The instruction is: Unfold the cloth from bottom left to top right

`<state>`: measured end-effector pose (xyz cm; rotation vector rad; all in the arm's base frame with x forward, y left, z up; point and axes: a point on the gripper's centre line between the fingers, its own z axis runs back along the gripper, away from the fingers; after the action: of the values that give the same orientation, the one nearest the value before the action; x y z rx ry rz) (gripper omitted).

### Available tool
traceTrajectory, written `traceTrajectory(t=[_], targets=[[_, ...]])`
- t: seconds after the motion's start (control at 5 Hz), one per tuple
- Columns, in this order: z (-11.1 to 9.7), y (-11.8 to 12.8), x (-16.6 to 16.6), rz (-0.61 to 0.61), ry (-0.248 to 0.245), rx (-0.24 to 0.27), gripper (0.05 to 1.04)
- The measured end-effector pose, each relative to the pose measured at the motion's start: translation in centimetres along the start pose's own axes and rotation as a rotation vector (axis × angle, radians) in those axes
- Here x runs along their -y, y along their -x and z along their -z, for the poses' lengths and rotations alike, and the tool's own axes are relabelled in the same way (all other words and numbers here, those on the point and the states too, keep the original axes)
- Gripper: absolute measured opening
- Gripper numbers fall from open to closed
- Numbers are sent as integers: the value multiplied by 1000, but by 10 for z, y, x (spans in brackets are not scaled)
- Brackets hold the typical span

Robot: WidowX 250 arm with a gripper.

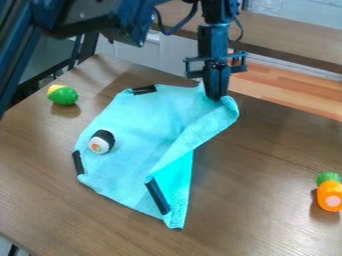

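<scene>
A blue cloth [143,122] lies on a brown table [267,160], toward the far edge and the far-left corner, its right side doubled over in a slanting fold. The gripper [216,96] hangs upright at the cloth's upper right end, its tip against the gathered fabric; it is closed, pinching the cloth and holding that corner above the table. A toy sushi roll [101,142] rests on the cloth's left part, amid three black strips [157,195] at the cloth's borders. A green and yellow toy [62,95] sits near the table's left edge, while an orange toy [330,194] stands well apart to the right of the cloth.

The top right end looks to be where the unfolding should finish, and trouble could start there. If the hold is slight or missing, the fabric may slip away and the flap may drop back in a crease. With nothing visibly pinning the lower left, a hard pull could drag the whole cloth toward the far edge instead of opening it. That slide, or a sudden lift, might tip or carry off the sushi roll, while too low a pass could bunch the layers together.
</scene>
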<state>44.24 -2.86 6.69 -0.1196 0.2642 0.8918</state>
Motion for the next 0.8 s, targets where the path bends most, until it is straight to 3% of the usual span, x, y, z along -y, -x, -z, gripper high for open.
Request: traceTrajectory(t=[0.2,0.6,0.8], targets=[[13,4,10,-30,-21,-17,53],[13,4,22,-110,16,-55,53],[11,4,26,-120,43,-46,53]])
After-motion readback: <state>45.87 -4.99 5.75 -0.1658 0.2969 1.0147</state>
